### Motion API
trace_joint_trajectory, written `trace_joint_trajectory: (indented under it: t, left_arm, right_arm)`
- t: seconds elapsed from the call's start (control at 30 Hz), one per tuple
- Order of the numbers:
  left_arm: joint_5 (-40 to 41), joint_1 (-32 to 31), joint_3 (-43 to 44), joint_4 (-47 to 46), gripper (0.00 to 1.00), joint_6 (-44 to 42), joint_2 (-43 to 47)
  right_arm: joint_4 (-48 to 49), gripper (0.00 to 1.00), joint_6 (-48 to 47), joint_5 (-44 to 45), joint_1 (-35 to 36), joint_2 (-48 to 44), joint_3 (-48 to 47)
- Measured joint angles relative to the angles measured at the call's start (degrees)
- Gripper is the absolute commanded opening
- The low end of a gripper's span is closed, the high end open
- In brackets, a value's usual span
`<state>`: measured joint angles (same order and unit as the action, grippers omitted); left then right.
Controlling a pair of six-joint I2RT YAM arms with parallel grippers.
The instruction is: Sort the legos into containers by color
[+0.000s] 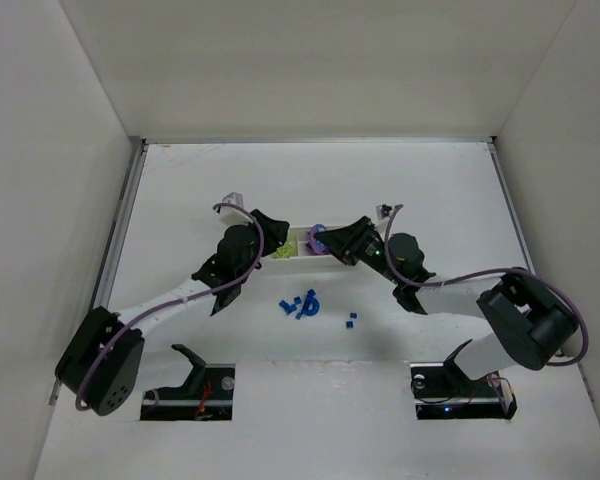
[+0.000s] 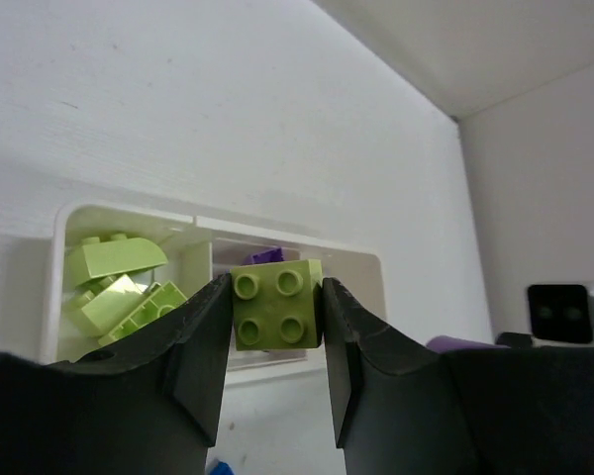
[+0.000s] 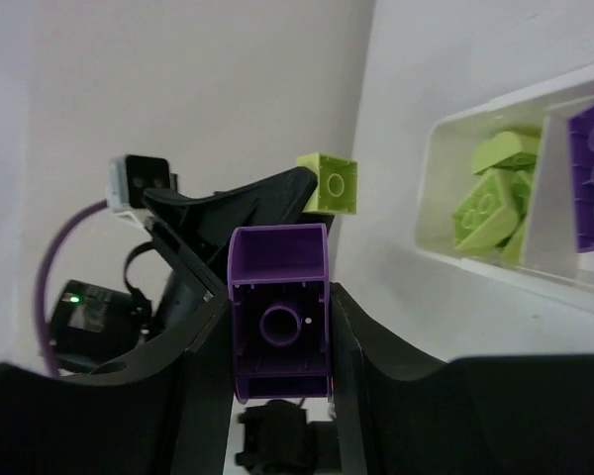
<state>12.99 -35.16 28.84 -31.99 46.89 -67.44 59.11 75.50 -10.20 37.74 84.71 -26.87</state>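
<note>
The tray (image 1: pixel 302 247) has three compartments. The end one, on the left arm's side, holds several yellow-green bricks (image 2: pixel 119 282), and the middle one holds a purple brick (image 2: pixel 267 255). What the third holds cannot be told. The left fingers (image 2: pixel 203 336) pinch a green brick (image 2: pixel 277 309) high above the tray's left end. The right fingers (image 3: pixel 371 341) pinch a purple arch (image 3: pixel 277 307) high above the tray's middle compartment. Blue bricks (image 1: pixel 300 305) lie loose on the surface (image 1: pixel 430 200), nearer the arms than the tray
</note>
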Motion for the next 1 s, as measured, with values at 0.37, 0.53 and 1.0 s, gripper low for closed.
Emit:
trace_joint_trajectory:
  t: [0.37, 0.53, 1.0]
  left_arm:
    - [9.0, -3.3, 8.4, 6.3, 0.18, -10.8, -10.6]
    - [11.6, -3.7, 10.0, 7.0, 0.20, -13.6, -14.6]
    - [15.5, -3.7, 10.4, 8.0, 0.46, -16.5, -17.8]
  right_arm:
    - [-27.3, 0.32, -19.6, 10.3, 3.9, -5.6, -7.7]
    - [-32.8, 0.32, -24.7, 13.7, 5.0, -4.2, -11.1]
    - [-39.2, 0.32, -31.0, 18.2, 6.6, 5.5, -21.9]
